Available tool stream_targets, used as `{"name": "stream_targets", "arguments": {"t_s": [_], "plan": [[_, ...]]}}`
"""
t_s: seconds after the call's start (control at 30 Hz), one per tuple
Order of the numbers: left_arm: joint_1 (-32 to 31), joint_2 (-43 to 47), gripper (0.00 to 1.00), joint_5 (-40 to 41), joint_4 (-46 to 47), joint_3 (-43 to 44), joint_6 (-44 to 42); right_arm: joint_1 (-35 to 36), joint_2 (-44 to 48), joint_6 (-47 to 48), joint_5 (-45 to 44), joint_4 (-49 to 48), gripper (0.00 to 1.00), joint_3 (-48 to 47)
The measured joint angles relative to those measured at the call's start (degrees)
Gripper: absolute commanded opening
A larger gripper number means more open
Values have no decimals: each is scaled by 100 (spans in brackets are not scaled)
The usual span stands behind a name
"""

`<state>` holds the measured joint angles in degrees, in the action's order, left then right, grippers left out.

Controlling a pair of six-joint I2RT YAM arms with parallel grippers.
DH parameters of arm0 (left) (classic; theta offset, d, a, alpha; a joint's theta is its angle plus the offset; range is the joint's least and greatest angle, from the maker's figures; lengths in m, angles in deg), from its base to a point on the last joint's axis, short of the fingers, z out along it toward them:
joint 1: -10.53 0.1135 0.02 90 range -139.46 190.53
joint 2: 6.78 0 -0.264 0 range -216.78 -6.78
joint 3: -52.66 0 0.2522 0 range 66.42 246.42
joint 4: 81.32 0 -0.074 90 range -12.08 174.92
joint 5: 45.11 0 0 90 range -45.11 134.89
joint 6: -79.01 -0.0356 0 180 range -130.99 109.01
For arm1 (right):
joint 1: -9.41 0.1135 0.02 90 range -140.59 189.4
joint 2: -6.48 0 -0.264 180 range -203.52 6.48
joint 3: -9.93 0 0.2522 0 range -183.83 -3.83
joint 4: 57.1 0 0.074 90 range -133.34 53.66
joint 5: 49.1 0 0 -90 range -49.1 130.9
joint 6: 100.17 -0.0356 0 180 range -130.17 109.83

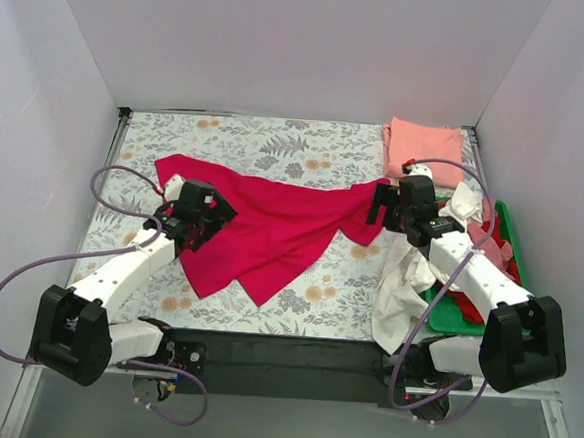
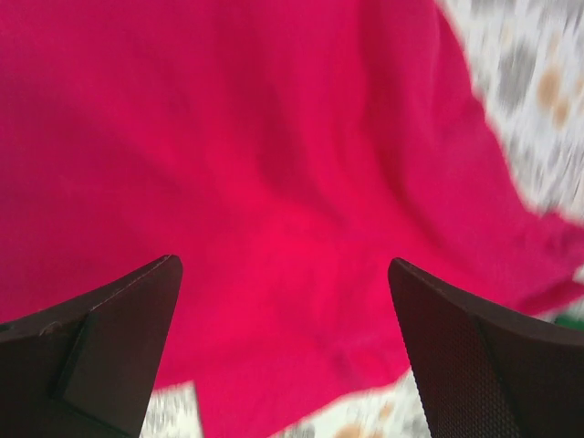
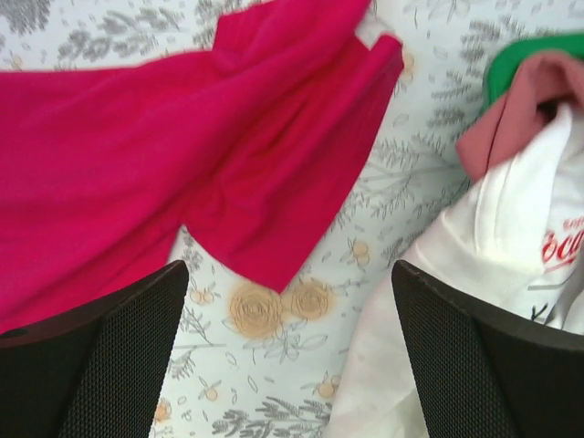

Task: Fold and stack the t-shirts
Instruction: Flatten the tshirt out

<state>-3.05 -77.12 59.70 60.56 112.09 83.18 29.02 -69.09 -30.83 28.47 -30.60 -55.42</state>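
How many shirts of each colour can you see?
Crimson shirt: 1
Salmon-pink shirt, folded: 1
White shirt: 1
Red shirt in the green tray: 1
Pink shirt in the tray: 1
Total: 5 that I can make out; the pile in the tray may hide more.

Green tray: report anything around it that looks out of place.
The white t-shirt spills out of the green tray onto the table and trails toward the front edge instead of lying inside the tray. It looks crumpled, not folded. Nothing appears damaged.
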Motion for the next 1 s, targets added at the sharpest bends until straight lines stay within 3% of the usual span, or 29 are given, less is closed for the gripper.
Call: {"name": "stream_targets", "arguments": {"t_s": [0.1, 0.4, 0.63, 0.7, 0.73, 1.0], "plan": [[-977, 258, 96, -2, -490, -177, 446, 0, 273, -164, 98, -52, 98, 466], [-2245, 966, 95, 153, -2277, -769, 1611, 0, 848, -302, 221, -118, 98, 1040], [-2378, 1357, 84, 308, -3484, -997, 1899, 0, 911, -308, 348, -195, 98, 1091], [-2378, 1309, 75, 348, -3543, -1097, 1923, 0, 914, -299, 358, -229, 98, 1110], [-2378, 1224, 66, 378, -3536, -1152, 1932, 0, 925, -297, 361, -232, 98, 1132], [-2371, 387, 54, 717, -3268, -1220, 1965, 0, 1073, -293, 369, -247, 98, 1239]]}}
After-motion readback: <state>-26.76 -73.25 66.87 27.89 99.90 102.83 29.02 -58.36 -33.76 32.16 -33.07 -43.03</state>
